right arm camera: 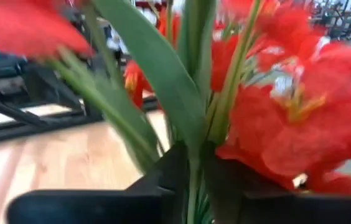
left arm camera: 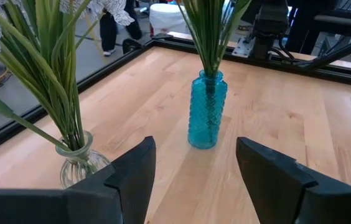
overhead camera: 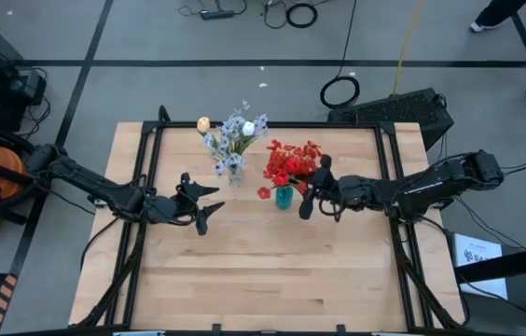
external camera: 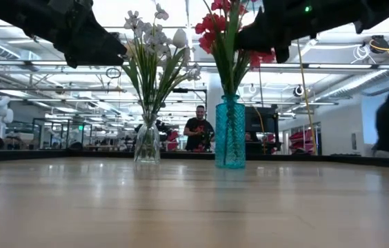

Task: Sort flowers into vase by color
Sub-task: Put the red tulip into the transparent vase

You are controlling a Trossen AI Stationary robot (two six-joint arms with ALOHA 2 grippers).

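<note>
Sorting is looking nearly finished from the high view: the pale flowers (overhead camera: 232,133) are standing in the clear vase (overhead camera: 234,173) and the red flowers (overhead camera: 291,161) in the teal vase (overhead camera: 283,197), both at the far middle of the surface (overhead camera: 263,271), and no loose stem is lying on the wood. My left gripper (overhead camera: 201,202) is hovering spread and empty, near and left of the clear vase. My right gripper (overhead camera: 306,196) is sitting just right of the teal vase, against the red bunch.

Low view is showing both vases upright and well apart, stems inside; my arms are being cut off at the top edge, so neither gripper is readable here.

Left wrist view is confirming wide-open fingers (left arm camera: 135,177) with nothing between them, both vases ahead.

Right wrist view is showing my fingers pressed around one green stem (right arm camera: 193,186) amid red blooms. I judge this last stem is what is left to release; whether its foot is sitting in the vase is hidden.
</note>
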